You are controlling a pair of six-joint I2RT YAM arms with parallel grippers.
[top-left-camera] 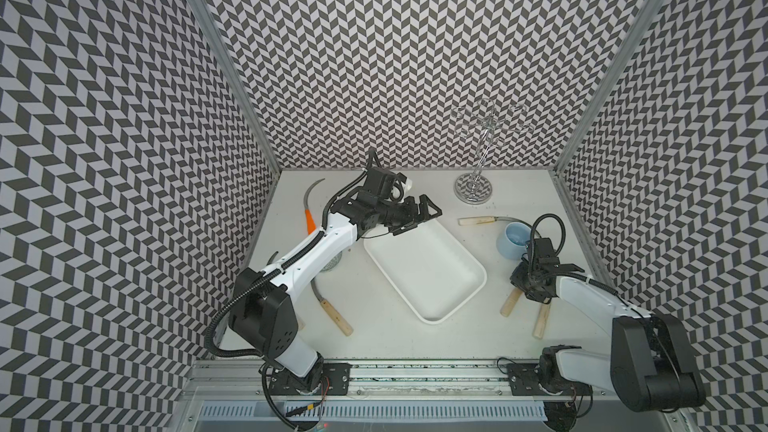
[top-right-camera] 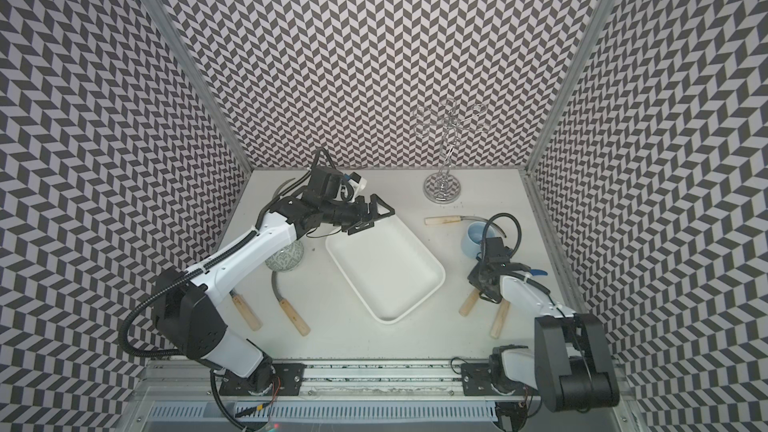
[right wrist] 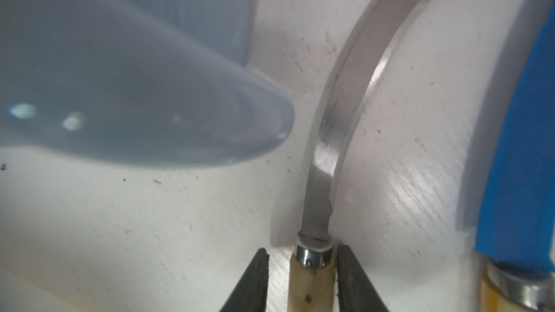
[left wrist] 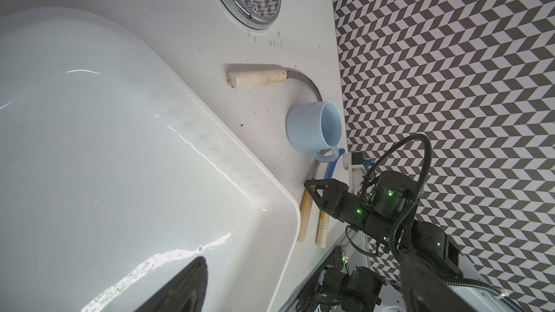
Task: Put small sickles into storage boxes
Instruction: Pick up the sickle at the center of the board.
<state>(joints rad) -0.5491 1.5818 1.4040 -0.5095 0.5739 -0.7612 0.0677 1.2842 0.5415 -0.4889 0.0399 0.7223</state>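
Note:
The white storage box [top-left-camera: 424, 268] [top-right-camera: 386, 268] lies mid-table with nothing in it. My left gripper [top-left-camera: 419, 220] [top-right-camera: 372, 221] hangs open above its far left corner. My right gripper [right wrist: 303, 265] [left wrist: 315, 196] straddles the pale handle [top-left-camera: 511, 303] of a grey-bladed small sickle [right wrist: 327, 151] right of the box. One finger touches the handle and a gap shows at the other. A blue-bladed sickle [right wrist: 522, 175] [top-left-camera: 542, 320] lies beside it. Other sickles lie behind the mug [top-left-camera: 478, 221], at the far left with an orange handle [top-left-camera: 309, 218], and two at the front left [top-right-camera: 293, 315] [top-right-camera: 247, 311].
A light blue mug [top-left-camera: 513, 238] [right wrist: 120, 85] stands just beyond my right gripper, close to the grey blade. A chrome wire stand [top-left-camera: 473, 191] is at the back. A patterned grey bowl [top-right-camera: 286, 259] sits partly under my left arm. Patterned walls close in three sides.

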